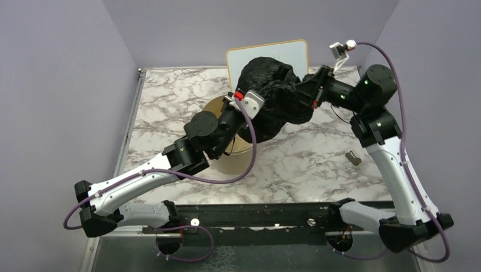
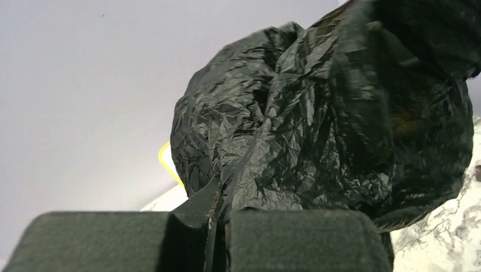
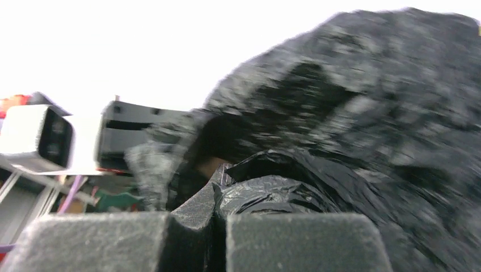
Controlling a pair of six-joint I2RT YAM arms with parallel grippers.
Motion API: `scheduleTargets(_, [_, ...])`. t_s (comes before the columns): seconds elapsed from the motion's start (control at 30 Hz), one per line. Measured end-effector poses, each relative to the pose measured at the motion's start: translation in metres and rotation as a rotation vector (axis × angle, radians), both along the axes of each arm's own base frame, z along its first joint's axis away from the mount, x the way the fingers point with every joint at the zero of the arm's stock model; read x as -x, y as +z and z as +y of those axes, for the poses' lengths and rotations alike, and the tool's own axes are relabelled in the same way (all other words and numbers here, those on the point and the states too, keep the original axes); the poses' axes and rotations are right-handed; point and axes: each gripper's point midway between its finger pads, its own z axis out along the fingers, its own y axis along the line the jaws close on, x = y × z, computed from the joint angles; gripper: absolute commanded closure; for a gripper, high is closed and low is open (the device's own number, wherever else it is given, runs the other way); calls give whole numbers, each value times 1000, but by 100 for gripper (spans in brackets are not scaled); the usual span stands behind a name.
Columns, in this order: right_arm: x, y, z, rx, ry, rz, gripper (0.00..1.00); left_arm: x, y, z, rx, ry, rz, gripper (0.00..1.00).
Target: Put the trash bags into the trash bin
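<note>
My left tool [image 2: 217,229] and right tool [image 3: 218,224] each clamp a fold of the trash bag [image 1: 275,99] (light, floppy, slick, I judge), so bunched folds should hold best.

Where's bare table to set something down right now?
Free: front marble between the trash bin and the right arm; rear-left marble beside the whiteboard. Crowded: the middle, where both arms hold the trash bag by the bin.
</note>
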Motion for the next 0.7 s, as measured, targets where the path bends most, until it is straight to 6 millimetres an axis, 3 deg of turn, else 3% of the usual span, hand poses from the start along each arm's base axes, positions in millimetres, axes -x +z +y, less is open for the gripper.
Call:
scheduleTargets(0.1, [12,22,40,23,129,-60,99,5,-8,16,28,23,14,100])
scheduleTargets(0.23, [13,37,68,35,189,-113,99,8,3,34,87,50,10,100])
scheduleTargets(0.47, [-9,39,91,66,202,-129,99,10,-18,74,105,169,40,100])
scheduleTargets(0.7, [-7,23,127,91,276,-101,99,11,-34,107,125,270,73,100])
